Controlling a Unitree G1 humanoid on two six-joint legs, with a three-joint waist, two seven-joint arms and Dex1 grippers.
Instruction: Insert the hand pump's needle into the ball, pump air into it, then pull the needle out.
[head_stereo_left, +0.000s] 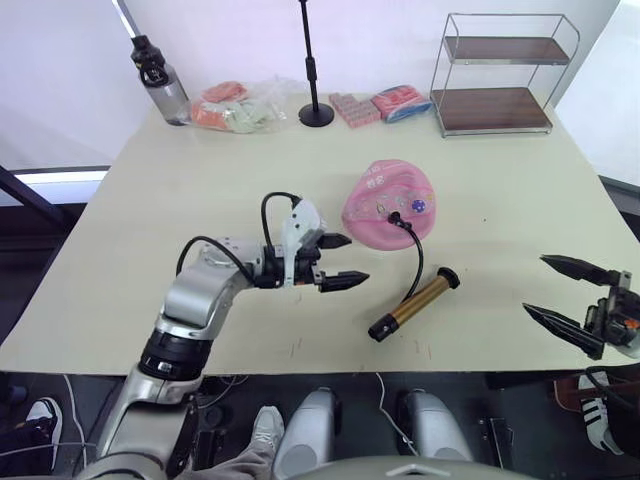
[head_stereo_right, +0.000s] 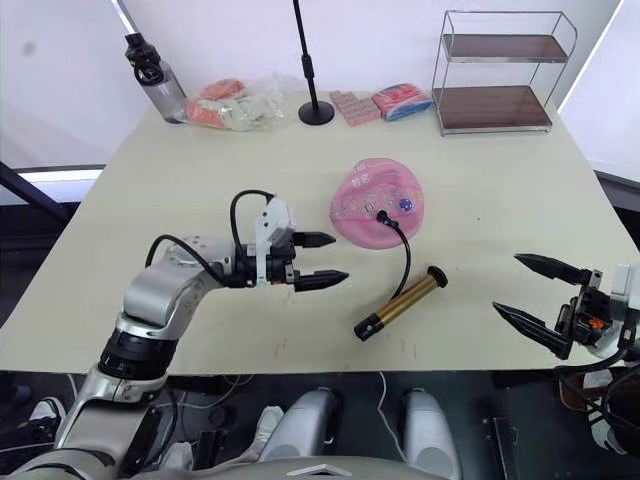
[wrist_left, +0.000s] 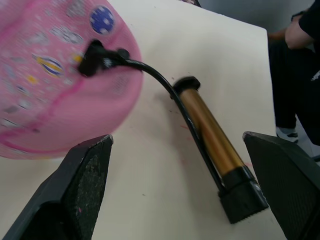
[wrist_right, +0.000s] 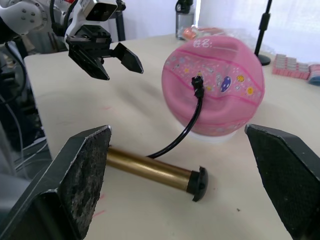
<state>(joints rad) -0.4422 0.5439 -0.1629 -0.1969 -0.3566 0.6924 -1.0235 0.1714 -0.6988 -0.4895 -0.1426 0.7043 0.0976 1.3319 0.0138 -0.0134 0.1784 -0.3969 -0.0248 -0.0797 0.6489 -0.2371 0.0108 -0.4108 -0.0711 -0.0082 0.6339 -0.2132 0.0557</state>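
Note:
The pink ball (head_stereo_left: 385, 205) with cartoon prints rests mid-table. The black fitting (wrist_right: 198, 86) of the needle sits in its valve; the pin itself is hidden inside. A thin black hose (head_stereo_left: 415, 255) curves from there to the hand pump (head_stereo_left: 414, 303), whose bronze barrel lies flat on the table in front of the ball. My left gripper (head_stereo_left: 340, 262) hovers open just left of the ball and pump, holding nothing. My right gripper (head_stereo_left: 565, 291) is open and empty near the table's right front edge.
At the back stand a black pole on a round base (head_stereo_left: 315, 105), a water bottle (head_stereo_left: 163, 88), plastic-wrapped packets (head_stereo_left: 235, 105), pink packets (head_stereo_left: 385, 103) and a two-tier wire shelf (head_stereo_left: 495, 75). A person's dark-clothed legs (wrist_left: 295, 85) are beyond the table edge.

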